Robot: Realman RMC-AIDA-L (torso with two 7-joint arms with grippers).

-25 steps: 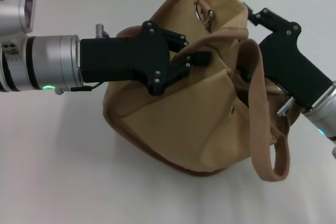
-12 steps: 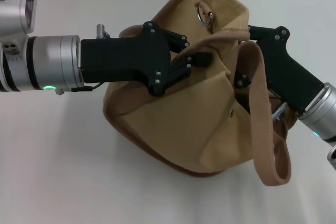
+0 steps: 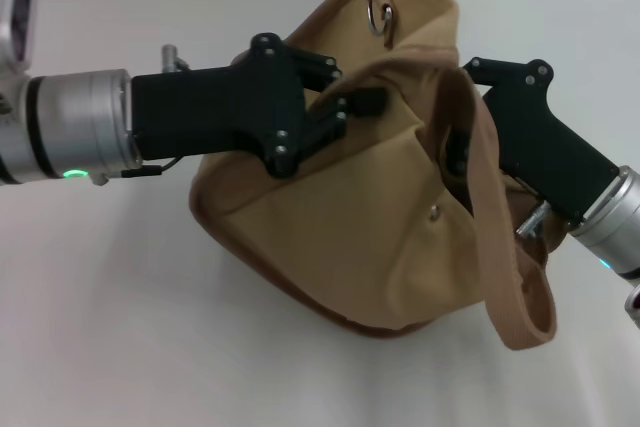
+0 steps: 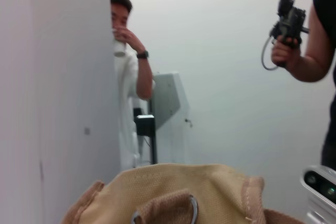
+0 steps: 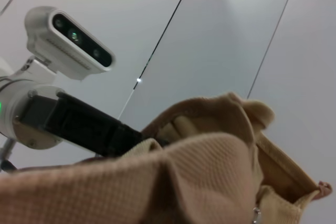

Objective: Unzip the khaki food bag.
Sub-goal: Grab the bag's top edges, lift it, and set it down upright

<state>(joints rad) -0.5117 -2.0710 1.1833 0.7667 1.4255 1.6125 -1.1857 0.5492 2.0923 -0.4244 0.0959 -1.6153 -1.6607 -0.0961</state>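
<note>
Khaki food bag point(image 3: 350, 227) slumped and tilted in the middle of the white worktop point(image 3: 120, 327), brown-trimmed base toward the near edge, front pocket with small metal snap point(image 3: 433, 212) facing up. Metal ring point(image 3: 378, 15) near the top end of the bag; same ring seen close in the left wrist view point(image 4: 190, 211). One webbing handle point(image 3: 500, 247) looping down over the right side of the bag and hanging free above the worktop. Left gripper point(image 3: 365, 105) reaching in from the left, pinched closed on a fold of canvas at the bag's upper edge. Right gripper point(image 3: 455, 152) pressed in at the bag's right side behind the handle, fingertips buried in fabric; cannot tell whether wide or narrow. In the right wrist view, only bag canvas point(image 5: 199, 171) up close, with the left arm point(image 5: 73, 124) beyond it.
</note>
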